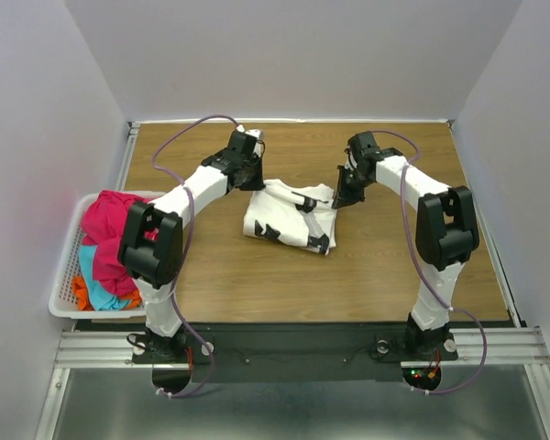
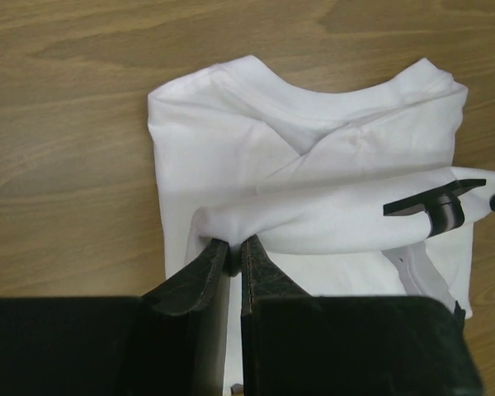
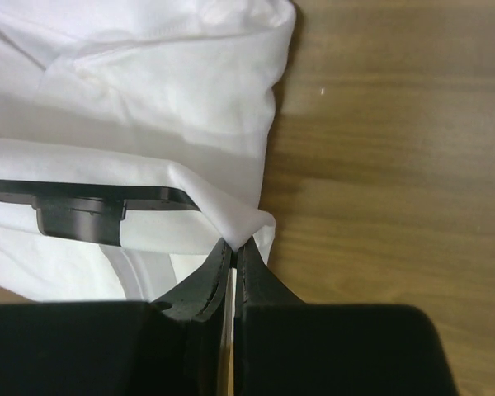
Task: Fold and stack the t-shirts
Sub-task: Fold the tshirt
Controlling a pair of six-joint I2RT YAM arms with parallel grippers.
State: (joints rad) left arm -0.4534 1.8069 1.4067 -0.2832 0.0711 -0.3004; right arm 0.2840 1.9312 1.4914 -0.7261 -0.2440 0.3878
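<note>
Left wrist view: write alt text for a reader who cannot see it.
The left gripper pinches a raised fold of a partly folded white t-shirt, collar at the far end, lying on a wooden table.

Cannot make out the fingertips of the left hand (image 1: 255,186) or right hand (image 1: 341,197) from above, tucked beneath their wrists. Cannot read the black marks (image 2: 436,203) on the white t-shirt (image 1: 289,218), cut off at the wrist views' edges. Lost behind the left arm (image 1: 151,243): part of the basket (image 1: 62,298), with cyan t-shirt (image 1: 88,264) and orange t-shirt (image 1: 78,294) mostly buried under the magenta t-shirt (image 1: 110,220).
</note>
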